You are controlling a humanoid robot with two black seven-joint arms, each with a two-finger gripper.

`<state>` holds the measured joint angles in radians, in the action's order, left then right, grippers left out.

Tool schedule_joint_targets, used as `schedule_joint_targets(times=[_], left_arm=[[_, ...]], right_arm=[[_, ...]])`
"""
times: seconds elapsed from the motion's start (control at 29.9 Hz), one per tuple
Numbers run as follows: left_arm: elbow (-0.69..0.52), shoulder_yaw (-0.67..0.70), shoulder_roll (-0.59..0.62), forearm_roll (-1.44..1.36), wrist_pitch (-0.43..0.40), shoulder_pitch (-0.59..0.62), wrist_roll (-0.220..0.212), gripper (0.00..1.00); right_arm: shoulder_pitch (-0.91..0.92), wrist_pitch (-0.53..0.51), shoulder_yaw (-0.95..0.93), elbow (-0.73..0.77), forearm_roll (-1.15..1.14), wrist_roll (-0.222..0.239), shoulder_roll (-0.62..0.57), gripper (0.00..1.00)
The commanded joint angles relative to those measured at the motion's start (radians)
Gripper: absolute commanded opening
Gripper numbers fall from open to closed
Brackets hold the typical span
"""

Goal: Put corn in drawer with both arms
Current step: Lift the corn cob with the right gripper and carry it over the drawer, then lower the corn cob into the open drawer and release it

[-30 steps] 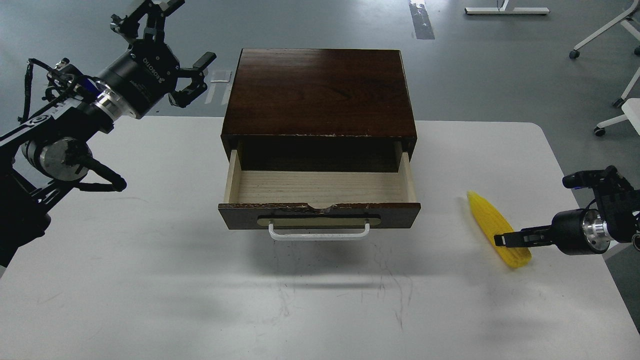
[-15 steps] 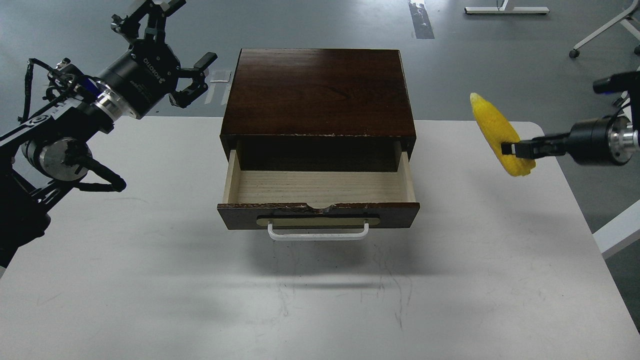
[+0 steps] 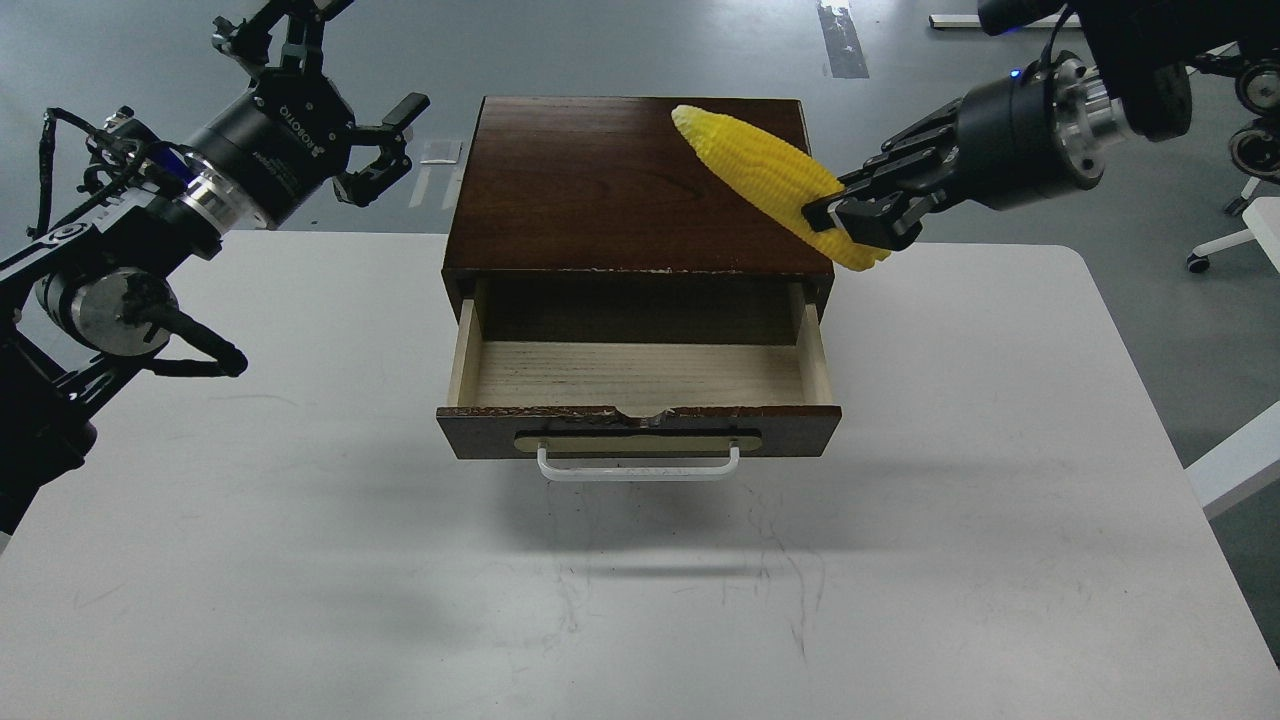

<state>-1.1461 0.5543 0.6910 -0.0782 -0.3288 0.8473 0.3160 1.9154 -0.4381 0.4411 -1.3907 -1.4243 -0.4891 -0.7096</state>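
The yellow corn (image 3: 760,170) is held in the air over the right part of the dark cabinet top, its tip pointing up and left. My right gripper (image 3: 850,215) is shut on the corn's thick end, coming in from the upper right. The drawer (image 3: 640,385) stands pulled open below it, pale wood inside, nothing in it, white handle (image 3: 638,465) facing me. My left gripper (image 3: 345,95) is open and empty, raised at the upper left, left of the cabinet.
The dark wood cabinet (image 3: 630,185) stands at the back middle of the white table (image 3: 640,600). Office chair bases (image 3: 1240,60) stand on the grey floor at the far right, beyond the table edge.
My right gripper has lifted the corn from the table at the right and carried it up and left, to above the cabinet's right side. The left arm has barely moved.
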Motion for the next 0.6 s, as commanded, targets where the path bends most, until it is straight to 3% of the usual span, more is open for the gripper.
schedule_joint_targets(times=[0.0, 0.13, 0.37, 0.57], left_arm=[[-0.001, 0.003, 0.002, 0.000, 0.001, 0.001, 0.000, 0.98], [-0.003, 0.006, 0.018, 0.000, 0.001, 0.001, -0.002, 0.98], [-0.006, 0.009, 0.022, 0.000, 0.001, 0.000, -0.002, 0.98], [-0.007, 0.009, 0.028, 0.000, 0.001, 0.000, 0.000, 0.98]], right_arm=[[0.014, 0.010, 0.034, -0.008, -0.013, 0.000, 0.116, 0.08], [0.016, 0.031, 0.053, -0.002, -0.030, 0.000, 0.183, 0.08], [0.013, 0.159, 0.135, 0.041, -0.111, 0.000, 0.277, 0.08], [-0.015, 0.177, 0.179, 0.068, -0.111, 0.000, 0.315, 0.12]])
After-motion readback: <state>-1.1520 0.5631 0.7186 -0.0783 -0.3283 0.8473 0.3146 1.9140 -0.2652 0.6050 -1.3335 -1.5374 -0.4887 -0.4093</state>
